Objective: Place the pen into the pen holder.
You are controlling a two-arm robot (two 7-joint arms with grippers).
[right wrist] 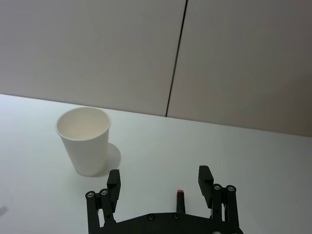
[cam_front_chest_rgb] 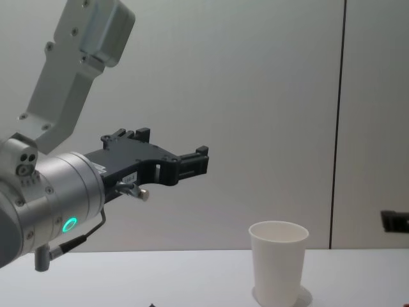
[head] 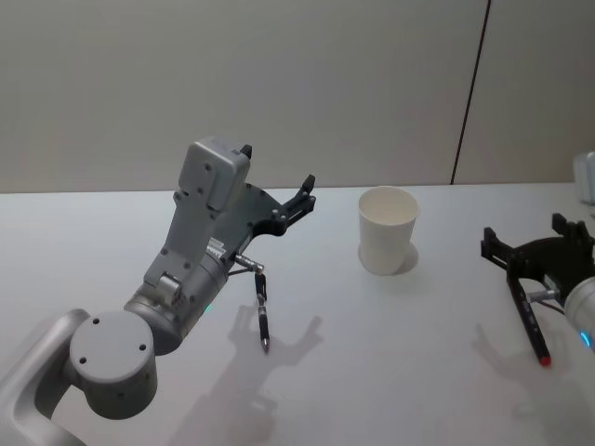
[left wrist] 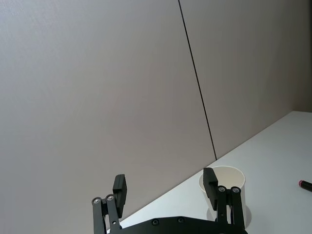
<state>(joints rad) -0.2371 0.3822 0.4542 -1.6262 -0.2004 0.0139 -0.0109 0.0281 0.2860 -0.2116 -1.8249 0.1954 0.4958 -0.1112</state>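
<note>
In the right wrist view the red-tipped pen (right wrist: 180,201) lies mostly hidden behind the black body of the right gripper (right wrist: 160,176), and the left wrist view's edge cuts off all but its tip.

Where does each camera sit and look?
Head: high up, looking down at the table; shows left gripper, right gripper, pen holder.
Chest: low, looking across the table; shows the left gripper.
Left wrist: on the left arm, facing the wall; shows its open fingers.
Right wrist: on the right arm, facing the pen holder; shows its open fingers.
All four see the pen holder.
</note>
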